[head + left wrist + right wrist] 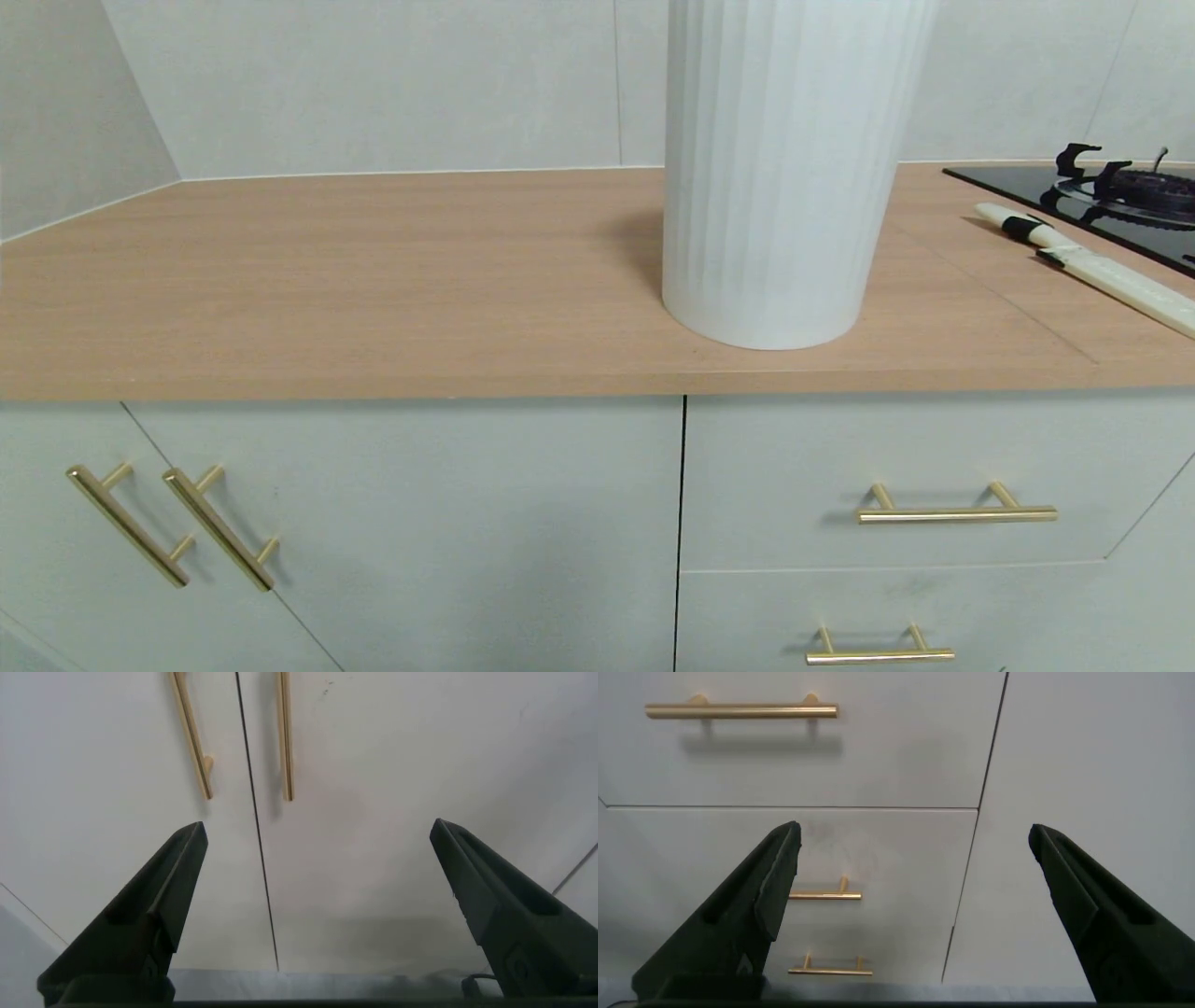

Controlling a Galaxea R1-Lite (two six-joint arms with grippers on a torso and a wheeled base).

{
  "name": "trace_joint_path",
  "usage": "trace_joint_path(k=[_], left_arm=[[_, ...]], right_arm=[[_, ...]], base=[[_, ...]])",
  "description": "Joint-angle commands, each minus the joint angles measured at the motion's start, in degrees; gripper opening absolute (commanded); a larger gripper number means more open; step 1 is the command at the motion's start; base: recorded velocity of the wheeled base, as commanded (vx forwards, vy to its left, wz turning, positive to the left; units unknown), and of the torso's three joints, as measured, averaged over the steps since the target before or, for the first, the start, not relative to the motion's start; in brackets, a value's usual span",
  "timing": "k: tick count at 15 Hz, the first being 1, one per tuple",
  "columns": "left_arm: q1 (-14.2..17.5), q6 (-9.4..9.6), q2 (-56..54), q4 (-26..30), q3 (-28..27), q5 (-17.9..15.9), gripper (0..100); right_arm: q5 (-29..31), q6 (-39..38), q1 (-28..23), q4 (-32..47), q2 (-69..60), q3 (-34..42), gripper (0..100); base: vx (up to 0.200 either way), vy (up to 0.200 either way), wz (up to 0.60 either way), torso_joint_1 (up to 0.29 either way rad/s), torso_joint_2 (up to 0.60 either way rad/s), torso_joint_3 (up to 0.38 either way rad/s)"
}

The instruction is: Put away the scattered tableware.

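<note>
- Pale tiled walls meet in a corner behind a wood-grain surface point(373, 280) over grey cabinet fronts.
- Head view: a tall white ribbed vessel point(775, 187) stands upright near the front edge of the surface, right of centre.
- Head view: a cream utensil point(1088, 266) with a black band, knife-like, lies flat at the far right of the surface. It is just beside the black hob point(1120, 201) and well apart from the vessel.
- Head view: two slanted door handles point(126, 523) show at lower left, and a drawer handle point(957, 511) at lower right.
- Left wrist view: the left pincer point(316, 826) is spread wide with nothing between its fingers. It faces a door seam flanked by two brass pulls point(192, 737).
- Right wrist view: the right pincer point(913, 829) is likewise spread and holds nothing. It faces stacked drawer fronts with a top brass bar point(741, 711).
</note>
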State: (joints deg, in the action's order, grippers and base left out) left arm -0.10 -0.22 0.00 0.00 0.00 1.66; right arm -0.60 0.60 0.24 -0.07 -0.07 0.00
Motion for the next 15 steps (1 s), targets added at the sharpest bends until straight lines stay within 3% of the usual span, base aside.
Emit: trace_joint_path(k=[1, 3, 12, 15], left_arm=[[0.0, -0.04, 0.0, 0.0, 0.0, 0.0, 100], [0.0, -0.04, 0.0, 0.0, 0.0, 0.0, 100], [0.0, -0.04, 0.0, 0.0, 0.0, 0.0, 100], [0.0, -0.13, 0.0, 0.0, 0.0, 0.0, 100]], right_arm=[[0.0, 0.0, 0.0, 0.0, 0.1, 0.0, 100], [0.0, 0.0, 0.0, 0.0, 0.1, 0.0, 100], [0.0, 0.0, 0.0, 0.0, 0.1, 0.0, 100], [0.0, 0.0, 0.0, 0.0, 0.1, 0.0, 100]], base=[[0.000, 0.000, 0.00, 0.000, 0.00, 0.000], [0.000, 0.000, 0.00, 0.000, 0.00, 0.000], [0.000, -0.200, 0.00, 0.000, 0.00, 0.005], [0.000, 0.000, 0.00, 0.000, 0.00, 0.000]])
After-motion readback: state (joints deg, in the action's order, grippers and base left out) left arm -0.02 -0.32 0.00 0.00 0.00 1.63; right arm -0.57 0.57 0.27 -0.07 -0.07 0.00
